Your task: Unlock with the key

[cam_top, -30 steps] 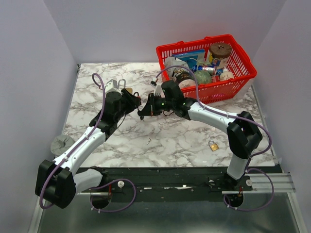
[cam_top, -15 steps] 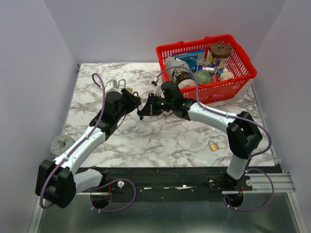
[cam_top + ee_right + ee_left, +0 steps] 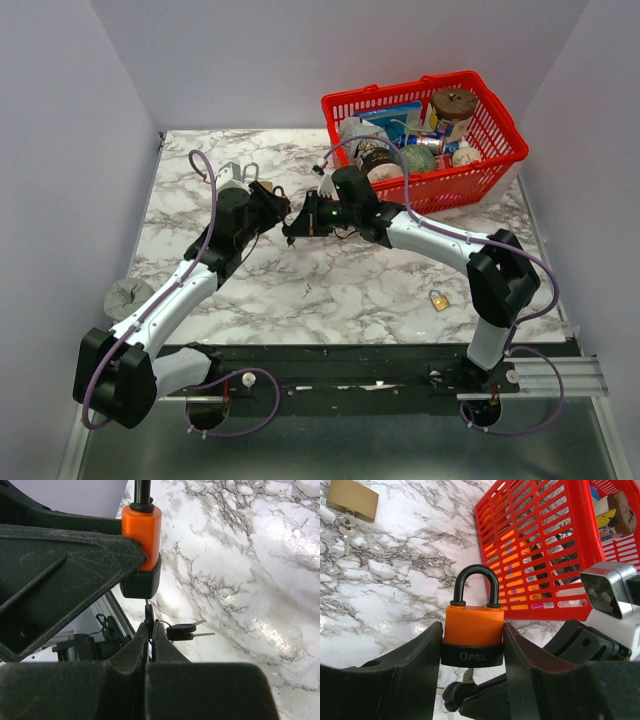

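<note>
Left gripper [image 3: 472,639] half-open, clamping the orange rectangular padlock [image 3: 472,624], black shackle [image 3: 476,582] closed. Right gripper [image 3: 150,630] pinched tight on metal key [image 3: 468,675] beneath padlock.

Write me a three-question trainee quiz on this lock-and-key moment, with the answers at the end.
1. True or false: the shackle of the orange padlock held in the left tool stands swung open.
2. What is the right tool shut on? A the key at the padlock's underside; B the shackle; C nothing.
3. Fill in: the padlock's black base reads ____.
Key: 1 false, both shackle legs are seated in the body; 2 A; 3 OPEL.
</note>
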You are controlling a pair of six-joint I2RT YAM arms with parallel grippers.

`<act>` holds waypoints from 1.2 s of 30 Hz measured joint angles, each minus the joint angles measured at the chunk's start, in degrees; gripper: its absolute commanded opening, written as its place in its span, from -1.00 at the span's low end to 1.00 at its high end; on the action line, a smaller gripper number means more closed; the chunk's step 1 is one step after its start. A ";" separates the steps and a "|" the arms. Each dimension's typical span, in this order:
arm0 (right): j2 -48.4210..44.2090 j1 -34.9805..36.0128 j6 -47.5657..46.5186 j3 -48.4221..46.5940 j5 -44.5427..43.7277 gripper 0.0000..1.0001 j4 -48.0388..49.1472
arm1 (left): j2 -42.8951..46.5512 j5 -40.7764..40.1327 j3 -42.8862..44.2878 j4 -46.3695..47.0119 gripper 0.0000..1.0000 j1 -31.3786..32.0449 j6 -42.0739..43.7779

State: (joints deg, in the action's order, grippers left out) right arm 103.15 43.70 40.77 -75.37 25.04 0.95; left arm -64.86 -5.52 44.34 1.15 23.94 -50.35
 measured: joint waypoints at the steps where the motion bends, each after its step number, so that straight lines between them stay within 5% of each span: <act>1: 0.00 -0.02 0.00 0.00 0.00 -0.99 0.11 | 0.00 0.00 0.00 0.13 -1.00 0.00 0.00; 36: -0.44 -2.51 -0.04 -3.82 -1.25 -0.99 -2.58 | -2.69 2.08 1.79 5.05 -1.00 1.68 7.72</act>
State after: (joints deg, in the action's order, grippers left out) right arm 102.72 41.19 40.73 -79.20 23.79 -1.63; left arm -67.55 -3.44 46.13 6.20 25.63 -42.63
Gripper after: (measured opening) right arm 0.026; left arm 0.554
